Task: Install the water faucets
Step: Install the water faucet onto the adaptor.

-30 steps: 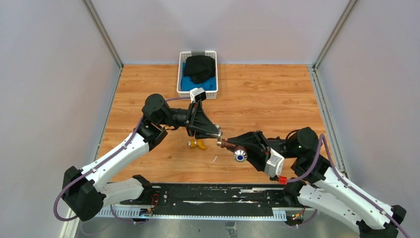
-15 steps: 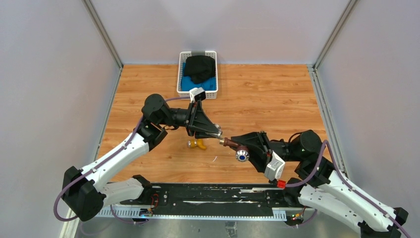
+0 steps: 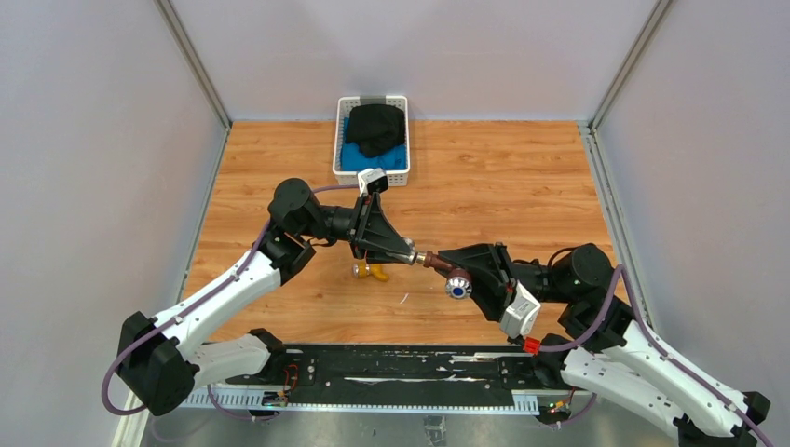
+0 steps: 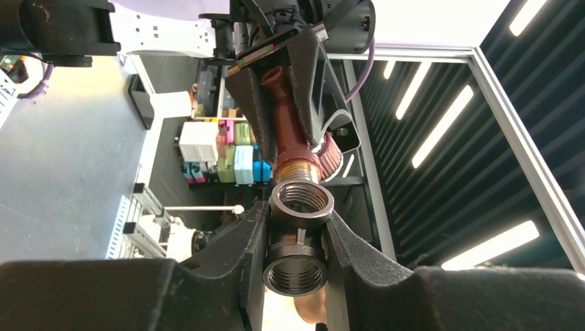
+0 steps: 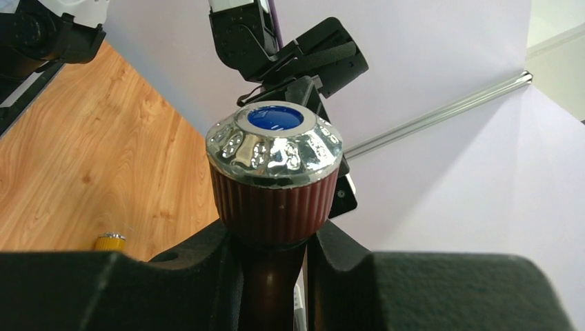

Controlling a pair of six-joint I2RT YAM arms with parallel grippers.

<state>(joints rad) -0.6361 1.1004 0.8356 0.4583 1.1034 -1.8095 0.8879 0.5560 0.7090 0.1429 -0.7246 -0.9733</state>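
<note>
Reddish-brown metal is sitting in my right gripper [image 3: 451,271]: I am clamping the dark faucet [image 3: 435,264] by its body, fingers narrow around it just below the ribbed knob [image 5: 274,172], whose silvery cap and blue centre are facing my right wrist camera. I am holding this faucet off the wooden table [image 3: 503,186], roughly level, with its threaded end pointing left toward my other arm.

My left gripper [image 3: 411,253] is pinching the stubby grey fitting [image 4: 298,238] between both fingers, closed tight on its sides, with one threaded opening facing my left wrist camera and another facing the faucet. In the left wrist view the faucet's brassy thread is lining up right at the mouth of that far opening and appears to be touching its rim; I cannot tell whether any thread is engaging.

The brass-yellow faucet [image 3: 371,271] is lying on the table just below my left gripper, apart from both hands. A white basket [image 3: 340,140] is standing at the far edge, holding a black cloth [image 3: 376,126] over a blue one [image 3: 359,156].
</note>
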